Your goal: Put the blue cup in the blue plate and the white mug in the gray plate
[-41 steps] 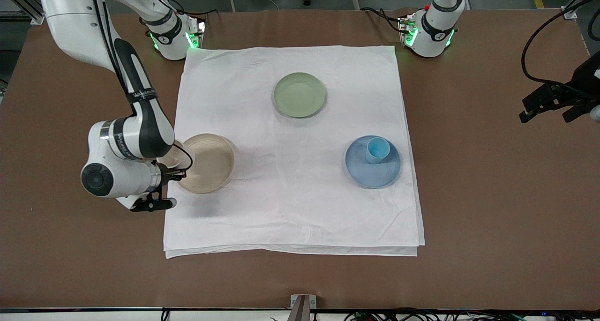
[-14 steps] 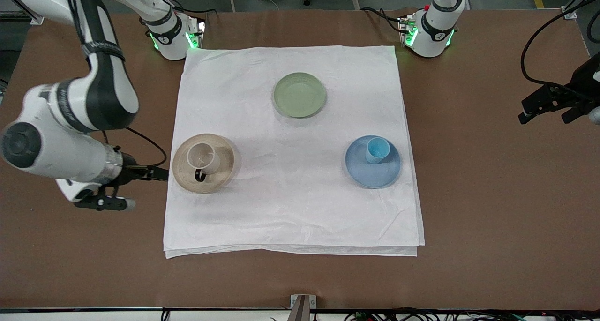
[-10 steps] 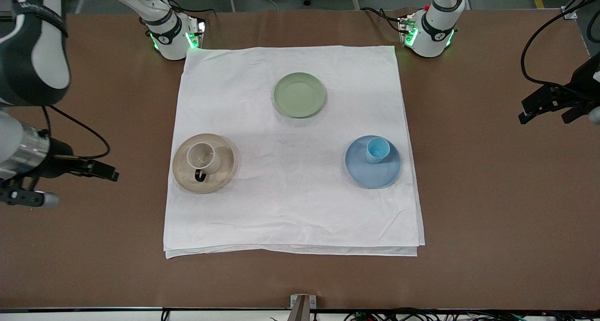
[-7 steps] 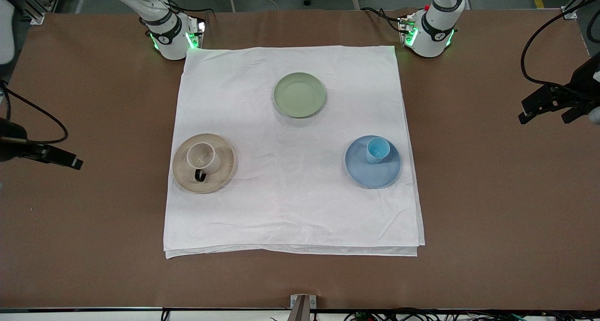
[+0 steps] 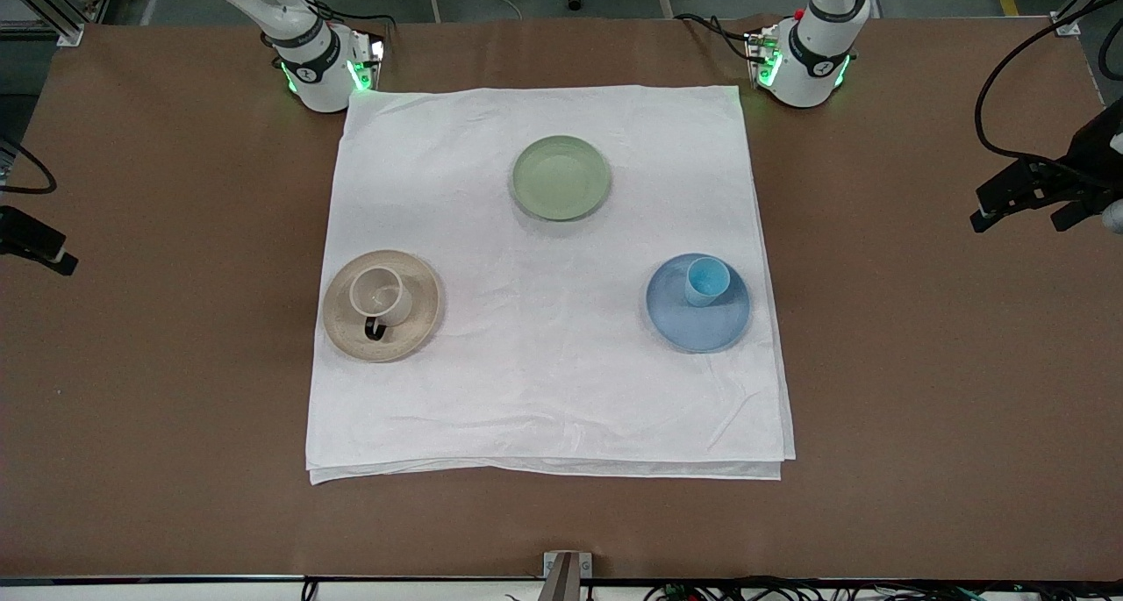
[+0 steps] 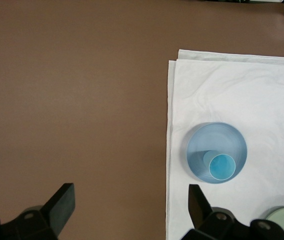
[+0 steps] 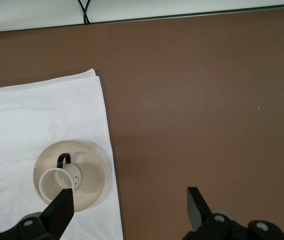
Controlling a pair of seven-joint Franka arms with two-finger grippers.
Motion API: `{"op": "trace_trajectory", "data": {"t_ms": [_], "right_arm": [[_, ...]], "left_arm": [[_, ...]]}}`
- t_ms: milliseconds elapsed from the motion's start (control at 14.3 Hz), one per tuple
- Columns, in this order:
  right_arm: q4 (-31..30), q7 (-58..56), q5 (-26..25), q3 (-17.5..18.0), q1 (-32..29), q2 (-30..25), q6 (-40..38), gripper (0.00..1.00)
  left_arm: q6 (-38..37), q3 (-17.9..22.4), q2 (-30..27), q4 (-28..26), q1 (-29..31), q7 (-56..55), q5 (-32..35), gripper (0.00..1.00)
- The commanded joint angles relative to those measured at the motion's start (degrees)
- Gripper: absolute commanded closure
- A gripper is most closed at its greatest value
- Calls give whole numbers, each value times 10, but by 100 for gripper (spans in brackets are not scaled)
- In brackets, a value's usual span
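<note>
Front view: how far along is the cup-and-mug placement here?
Both placements look done: the blue cup stands on the blue plate, the white mug on the gray plate. Nothing is in hand: left pincer and right pincer are open over bare table. Nothing left.

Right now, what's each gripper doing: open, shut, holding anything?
Left gripper: open, empty, over bare brown table at the left arm's end.
Right gripper: open, empty, over bare brown table at the right arm's end.

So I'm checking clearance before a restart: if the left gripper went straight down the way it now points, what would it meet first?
Probably bare brown table. The open left gripper hangs over it, off the white cloth; depth is unclear.
</note>
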Motion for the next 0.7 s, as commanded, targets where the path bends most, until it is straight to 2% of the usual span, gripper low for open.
{"op": "trace_trajectory", "data": {"t_ms": [0,210,420,630], "right_arm": [[-44,-1,-7,20,-18,-34,15,0],[-60,-1,-8,20,-17,-52,14,0],[-105,-1,-9,21,-16,-84,17,0],[-105,-2,-10,21,-16,-84,10,0]], "left_arm": [[-9,-1,3,10,1,0,-4,0],[-9,-1,3,10,1,0,-4,0],[-9,0,3,10,1,0,-4,0],[-9,0,3,10,1,0,-4,0]]}}
